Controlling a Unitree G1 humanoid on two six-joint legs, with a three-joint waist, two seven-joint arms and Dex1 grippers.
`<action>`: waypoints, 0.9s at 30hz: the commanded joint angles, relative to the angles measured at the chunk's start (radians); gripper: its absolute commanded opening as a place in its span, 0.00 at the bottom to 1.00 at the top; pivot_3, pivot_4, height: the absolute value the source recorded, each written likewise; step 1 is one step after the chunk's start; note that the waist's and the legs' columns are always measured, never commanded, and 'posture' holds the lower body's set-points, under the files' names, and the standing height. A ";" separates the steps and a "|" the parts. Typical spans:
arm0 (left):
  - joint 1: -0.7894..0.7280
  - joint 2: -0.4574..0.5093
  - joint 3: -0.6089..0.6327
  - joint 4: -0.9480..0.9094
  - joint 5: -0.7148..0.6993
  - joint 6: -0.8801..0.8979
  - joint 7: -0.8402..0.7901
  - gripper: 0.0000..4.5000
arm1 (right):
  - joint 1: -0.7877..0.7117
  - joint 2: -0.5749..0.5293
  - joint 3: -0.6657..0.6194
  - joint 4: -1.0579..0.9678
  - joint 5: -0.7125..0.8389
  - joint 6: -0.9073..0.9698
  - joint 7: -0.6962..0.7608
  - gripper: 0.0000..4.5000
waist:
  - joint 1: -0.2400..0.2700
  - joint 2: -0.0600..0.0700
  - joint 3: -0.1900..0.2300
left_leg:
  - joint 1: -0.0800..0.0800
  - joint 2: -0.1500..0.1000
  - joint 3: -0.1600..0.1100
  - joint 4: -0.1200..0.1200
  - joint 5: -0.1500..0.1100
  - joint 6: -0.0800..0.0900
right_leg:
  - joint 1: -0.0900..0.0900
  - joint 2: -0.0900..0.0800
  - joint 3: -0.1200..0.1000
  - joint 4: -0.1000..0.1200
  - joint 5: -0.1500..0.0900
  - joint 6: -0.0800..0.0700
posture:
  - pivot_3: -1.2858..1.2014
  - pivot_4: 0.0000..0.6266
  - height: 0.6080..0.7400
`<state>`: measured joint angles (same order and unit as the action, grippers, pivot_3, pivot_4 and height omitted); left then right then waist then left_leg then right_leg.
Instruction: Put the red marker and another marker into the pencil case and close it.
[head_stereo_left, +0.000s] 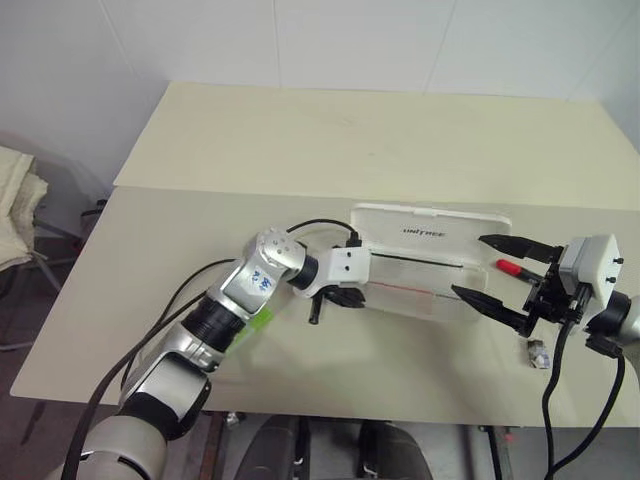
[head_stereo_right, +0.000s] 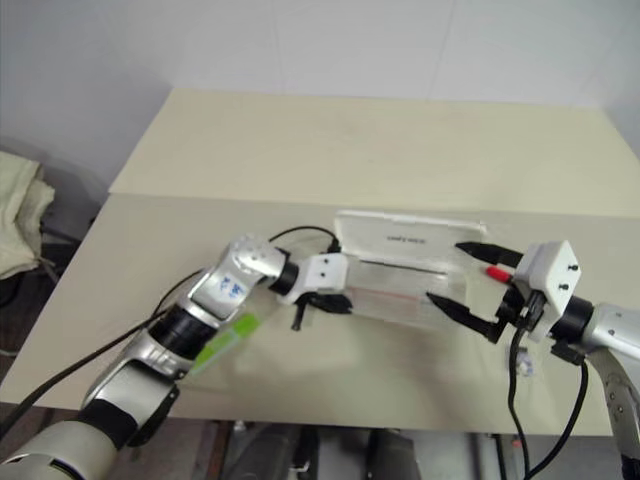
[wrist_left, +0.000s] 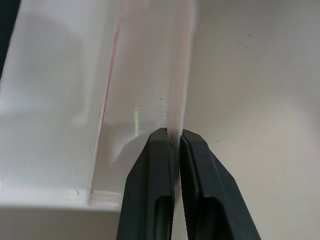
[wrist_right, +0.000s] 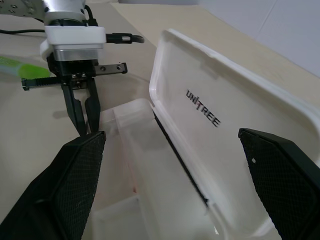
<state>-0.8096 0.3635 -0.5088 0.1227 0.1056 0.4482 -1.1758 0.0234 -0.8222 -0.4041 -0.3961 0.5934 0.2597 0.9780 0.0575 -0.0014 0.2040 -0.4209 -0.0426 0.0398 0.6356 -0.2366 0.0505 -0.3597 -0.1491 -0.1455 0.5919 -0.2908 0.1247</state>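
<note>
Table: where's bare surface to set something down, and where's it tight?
The table is bare across its far half behind the open pencil case, and on the near-left corner. Tight: around the case, between left end effector, right end effector and the lime-green highlighter.

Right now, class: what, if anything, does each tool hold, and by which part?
The left tool holds the pencil case by its near side wall; the right tool is open, empty.

Lettering on the open lid
Dark "UNITREE" stands on the inside of the pencil case (wrist_right: 220, 100) lid, right of centre in the right wrist view.
</note>
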 joint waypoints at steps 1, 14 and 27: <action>0.053 0.049 -0.043 -0.063 -0.004 0.080 -0.051 0.05 | -0.011 -0.016 -0.026 -0.011 0.018 0.001 0.009 1.00 | -0.007 0.000 0.000 | 0.000 0.001 0.000 0.000 0.000 -0.001 | 0.000 0.001 0.000 0.000 0.000 -0.001 | 0.52 0.24 1.00; 0.021 0.042 -0.024 -0.107 -0.037 0.269 -0.002 0.05 | -0.032 0.021 0.014 -0.004 0.006 -0.014 -0.003 1.00 | -0.020 0.000 0.000 | 0.001 0.004 0.001 0.000 -0.001 -0.002 | -0.001 0.002 0.010 0.002 -0.001 -0.003 | 0.52 0.24 1.00; 0.022 0.056 -0.050 -0.222 -0.100 0.476 0.005 0.05 | -0.010 0.074 0.038 -0.003 -0.018 -0.046 -0.013 1.00 | -0.023 0.000 0.000 | 0.001 0.003 0.001 0.000 -0.001 -0.002 | -0.001 0.002 0.011 0.002 -0.001 -0.003 | 0.52 0.24 1.00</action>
<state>-0.8105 0.4091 -0.5239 -0.0741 0.0407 0.8894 -1.1481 0.0148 -0.7550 -0.3576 -0.3887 0.5740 0.2367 0.9742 0.0350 -0.0013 0.2040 -0.4201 -0.0392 0.0409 0.6360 -0.2371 0.0482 -0.3610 -0.1466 -0.1342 0.5941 -0.2923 0.1222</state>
